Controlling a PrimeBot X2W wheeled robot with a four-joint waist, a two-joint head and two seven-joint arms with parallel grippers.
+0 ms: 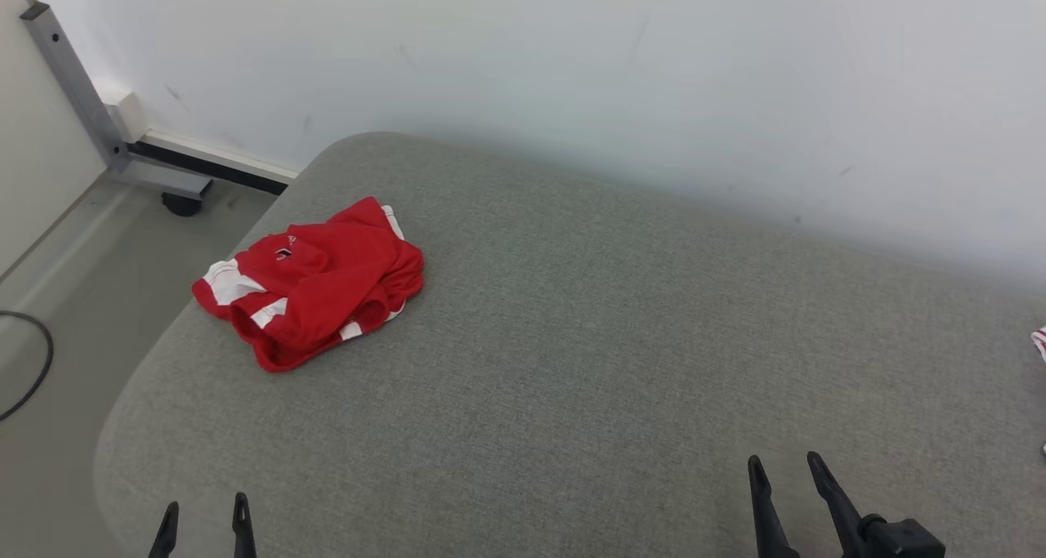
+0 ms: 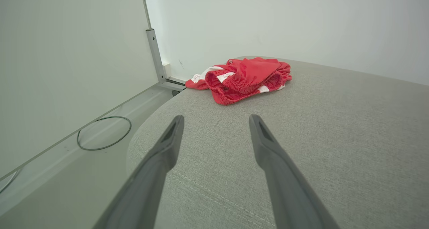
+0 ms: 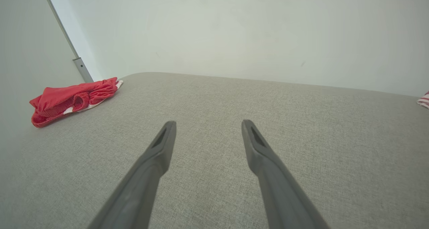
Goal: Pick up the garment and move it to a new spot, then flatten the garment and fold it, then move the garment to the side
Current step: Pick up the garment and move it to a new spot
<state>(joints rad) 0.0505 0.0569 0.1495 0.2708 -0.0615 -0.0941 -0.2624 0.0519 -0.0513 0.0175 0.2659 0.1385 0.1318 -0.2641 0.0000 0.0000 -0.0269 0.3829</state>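
My left fingers [image 1: 242,521], spread wide and holding nothing, rise from the lower left of the head view at the near edge of a grey fabric-covered worktop [image 1: 572,337]. My right fingers [image 1: 827,484], likewise parted and empty, stand at the lower right of that view over the same grey fabric. In each wrist view the two dark fingers fork up from the bottom edge with bare woven cloth between them.

Well apart from both pairs, the red-and-white shorts [image 1: 315,284] lie crumpled in a heap in the left-centre of the head view, close to the worktop's rounded far-left corner. In the left wrist view they sit above the finger gap, in the upper middle of the frame, with the gathered elastic waistband turned toward the camera and white panels showing among the folds. In the right wrist view they lie at the left edge of the frame.

A second scrap of red-and-white striped cloth [image 1: 1039,341] peeks in at the right edge of the head view, resting on the worktop.

A white wall [image 1: 572,51] runs behind the worktop. In the upper left corner a grey metal post [image 1: 69,76] slants down to a black caster [image 1: 181,205] on the pale floor [image 1: 82,256], where a black cable [image 1: 33,378] loops at the left edge.
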